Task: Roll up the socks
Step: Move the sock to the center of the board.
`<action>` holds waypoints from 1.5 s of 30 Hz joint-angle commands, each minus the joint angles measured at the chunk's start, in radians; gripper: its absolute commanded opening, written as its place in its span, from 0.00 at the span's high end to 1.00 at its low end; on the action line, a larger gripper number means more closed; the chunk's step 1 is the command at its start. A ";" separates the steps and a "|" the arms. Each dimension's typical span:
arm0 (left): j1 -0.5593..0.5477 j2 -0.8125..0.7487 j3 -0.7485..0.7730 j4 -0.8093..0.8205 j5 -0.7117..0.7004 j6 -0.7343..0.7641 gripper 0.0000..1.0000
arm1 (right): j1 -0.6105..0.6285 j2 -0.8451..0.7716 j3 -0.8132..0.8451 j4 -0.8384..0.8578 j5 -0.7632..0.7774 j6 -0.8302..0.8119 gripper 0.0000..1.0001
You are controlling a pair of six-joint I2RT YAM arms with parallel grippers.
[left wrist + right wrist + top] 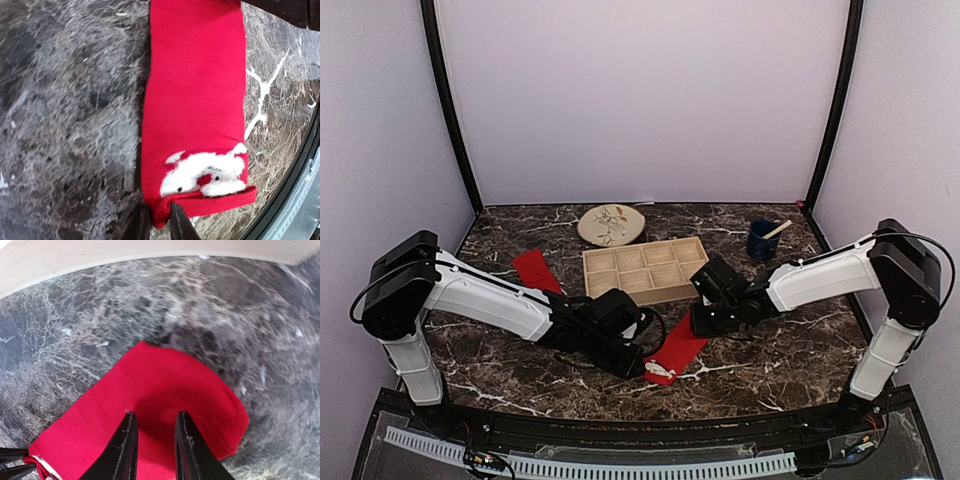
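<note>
One red sock [677,347] lies flat and diagonal on the marble table, its cuff end with a white fuzzy face patch [205,175] toward the front edge. My left gripper [159,221] is opening at the folded-over corner of that cuff and sits low at the sock's near end in the top view [642,362]. My right gripper [155,440] is open, its fingertips [126,437] resting on the sock's toe end [165,385]; in the top view it is at the sock's far end [705,322]. A second red sock [535,270] lies flat at the back left, apart from both grippers.
A wooden compartment tray [645,268] stands just behind the grippers, its edge showing in the right wrist view [100,255]. A patterned plate [611,224] lies behind it. A blue cup with a stick [763,240] stands at the back right. The table's black front rim [295,190] runs close to the cuff.
</note>
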 commanded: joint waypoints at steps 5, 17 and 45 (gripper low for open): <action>-0.006 -0.039 -0.040 -0.140 -0.053 -0.032 0.75 | -0.010 0.085 0.066 -0.003 -0.057 -0.098 0.76; -0.008 -0.004 -0.008 -0.121 -0.038 -0.006 0.73 | -0.003 0.155 0.143 -0.004 -0.117 -0.171 0.74; -0.007 0.012 -0.020 -0.071 -0.016 -0.005 0.74 | 0.325 -0.222 -0.011 -0.173 0.293 -0.143 0.60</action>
